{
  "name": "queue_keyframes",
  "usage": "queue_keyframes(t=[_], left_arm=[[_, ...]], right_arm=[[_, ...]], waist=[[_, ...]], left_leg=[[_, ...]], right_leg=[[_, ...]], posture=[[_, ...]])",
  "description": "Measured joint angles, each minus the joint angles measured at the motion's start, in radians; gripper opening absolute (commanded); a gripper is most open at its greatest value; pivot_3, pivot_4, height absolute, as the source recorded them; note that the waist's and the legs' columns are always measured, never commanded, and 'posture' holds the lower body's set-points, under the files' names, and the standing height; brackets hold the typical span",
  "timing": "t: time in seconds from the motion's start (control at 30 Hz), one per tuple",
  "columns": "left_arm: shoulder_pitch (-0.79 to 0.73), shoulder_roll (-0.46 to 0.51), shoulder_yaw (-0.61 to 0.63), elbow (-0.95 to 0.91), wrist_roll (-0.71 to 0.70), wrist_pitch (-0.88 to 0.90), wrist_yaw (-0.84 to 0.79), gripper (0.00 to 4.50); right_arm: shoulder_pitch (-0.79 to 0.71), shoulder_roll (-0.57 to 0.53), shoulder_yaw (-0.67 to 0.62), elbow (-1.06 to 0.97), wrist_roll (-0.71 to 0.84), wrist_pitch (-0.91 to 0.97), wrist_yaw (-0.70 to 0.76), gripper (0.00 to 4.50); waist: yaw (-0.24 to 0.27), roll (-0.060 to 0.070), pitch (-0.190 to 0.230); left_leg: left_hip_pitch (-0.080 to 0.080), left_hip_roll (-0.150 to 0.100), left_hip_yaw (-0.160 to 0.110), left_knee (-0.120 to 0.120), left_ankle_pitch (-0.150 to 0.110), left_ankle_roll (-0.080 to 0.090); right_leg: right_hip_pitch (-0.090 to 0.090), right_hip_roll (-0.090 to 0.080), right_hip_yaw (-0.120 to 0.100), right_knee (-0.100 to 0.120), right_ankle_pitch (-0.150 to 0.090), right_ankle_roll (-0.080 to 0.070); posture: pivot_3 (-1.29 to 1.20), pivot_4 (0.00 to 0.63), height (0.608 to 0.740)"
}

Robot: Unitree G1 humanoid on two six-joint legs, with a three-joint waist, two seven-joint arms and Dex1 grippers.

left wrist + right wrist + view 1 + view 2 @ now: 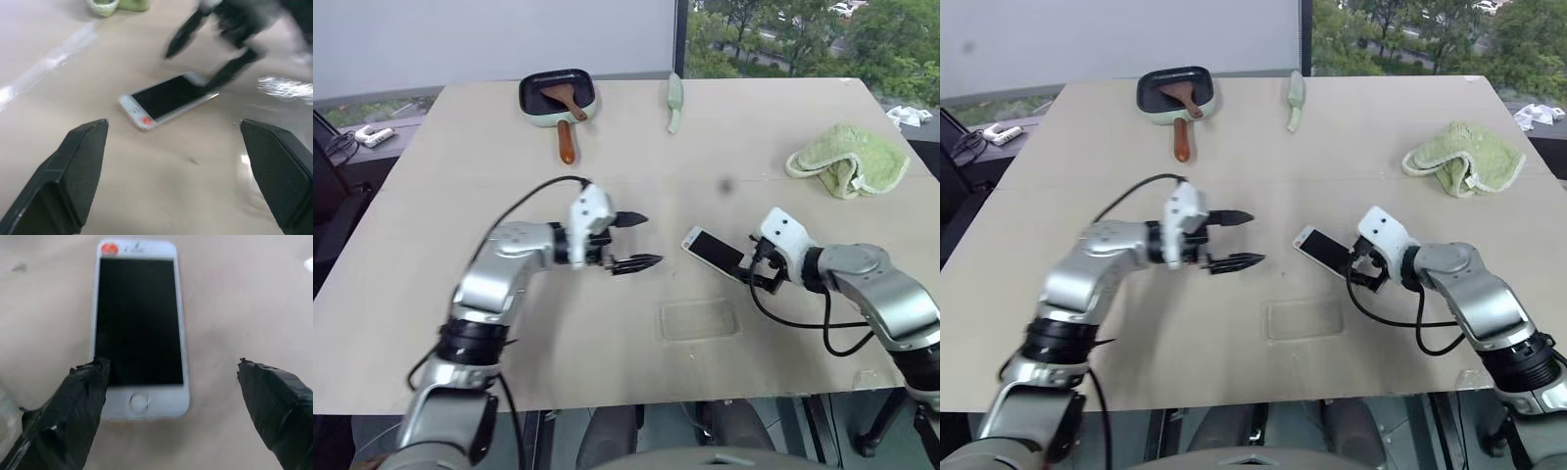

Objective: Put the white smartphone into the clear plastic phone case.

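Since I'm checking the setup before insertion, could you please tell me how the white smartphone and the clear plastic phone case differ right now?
The white smartphone is opaque, with a black screen and white bezel; the clear plastic phone case is see-through, so the table shows through it. The smartphone lies at the open right gripper, between its fingers; the case lies apart, nearer the table's front edge, with no gripper at it. Both are flat rounded rectangles on the table.

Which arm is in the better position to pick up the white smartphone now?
The right. Its open end effector sits at the white smartphone, fingers either side of the near end. The left end effector hovers open, farther away.
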Motion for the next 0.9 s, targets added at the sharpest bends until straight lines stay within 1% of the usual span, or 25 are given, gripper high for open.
queue_keyframes(t=[0.07,0.17,0.3,0.5,0.67,0.7,0.73,0.77,0.8,0.9], left_arm=[[0.038,0.081,0.054,-0.093,-0.085,0.080,-0.026,4.42],[0.089,0.142,0.077,-0.140,-0.112,0.108,-0.034,4.42],[0.116,0.161,0.080,-0.163,-0.122,0.120,-0.028,4.42],[0.128,0.170,0.081,-0.187,-0.130,0.105,-0.016,4.42],[0.150,0.205,0.072,-0.193,-0.086,0.049,-0.019,4.42],[0.151,0.205,0.071,-0.193,-0.074,0.035,-0.019,4.50],[0.150,0.205,0.070,-0.192,-0.066,0.021,-0.019,4.50],[0.150,0.207,0.065,-0.191,-0.053,0.006,-0.019,4.50],[0.149,0.209,0.061,-0.188,-0.048,0.000,-0.019,4.50],[0.132,0.220,0.025,-0.158,0.023,-0.040,0.001,4.50]], right_arm=[[-0.001,0.028,0.003,0.003,0.006,0.003,0.003,4.50],[0.009,0.043,0.009,0.003,0.019,0.011,0.020,4.50],[0.024,0.052,0.009,0.002,0.036,0.023,0.032,4.50],[0.019,0.056,0.025,0.025,0.012,0.003,0.025,4.50],[0.009,0.053,0.026,0.027,0.012,0.040,0.024,4.50],[0.008,0.053,0.026,0.026,0.012,0.047,0.024,3.96],[0.006,0.053,0.025,0.026,0.012,0.051,0.019,3.72],[0.004,0.055,0.025,0.028,0.012,0.056,0.015,3.22],[0.002,0.057,0.025,0.027,0.012,0.059,0.015,2.92],[-0.003,0.063,0.027,0.028,0.012,0.068,0.010,2.91]], waist=[[0.003,0.000,0.000],[0.006,0.000,0.000],[0.004,0.000,0.000],[0.003,0.000,0.000],[0.005,-0.001,-0.001],[0.006,-0.001,-0.001],[0.006,-0.002,-0.001],[0.006,-0.002,-0.001],[0.005,-0.002,-0.001],[0.004,-0.002,-0.002]], left_leg=[[0.000,0.000,-0.001,0.000,0.000,0.000],[0.000,-0.001,0.000,0.000,0.000,0.000],[0.000,-0.001,0.000,0.000,0.000,0.000],[0.002,0.000,0.000,0.000,0.000,0.000],[0.003,0.000,-0.001,0.000,0.000,0.000],[0.003,0.000,-0.001,0.000,0.000,0.000],[0.003,0.000,-0.001,0.000,0.000,0.000],[0.003,-0.001,0.000,0.000,0.000,0.000],[0.003,-0.001,0.000,0.000,0.000,0.000],[0.004,-0.001,0.000,0.000,0.000,0.000]], right_leg=[[0.000,0.000,0.000,0.000,0.000,0.000],[0.001,-0.001,0.000,0.000,0.000,0.000],[0.001,0.000,0.000,0.000,0.000,0.000],[0.002,0.000,0.000,0.000,0.000,0.000],[0.003,0.000,0.000,0.000,0.000,0.000],[0.003,0.000,-0.001,0.000,0.000,0.000],[0.004,0.000,0.000,-0.001,0.000,0.000],[0.004,0.000,0.000,-0.001,0.000,0.000],[0.004,0.000,0.000,-0.001,0.000,0.000],[0.004,0.001,0.000,0.000,0.000,0.000]], posture=[[0.00,0.150,0.740],[0.00,0.150,0.740],[0.00,0.150,0.740],[0.00,0.150,0.740],[0.00,0.150,0.740],[0.00,0.150,0.740],[0.00,0.150,0.740],[0.00,0.150,0.740],[0.00,0.150,0.740],[0.00,0.150,0.740]])
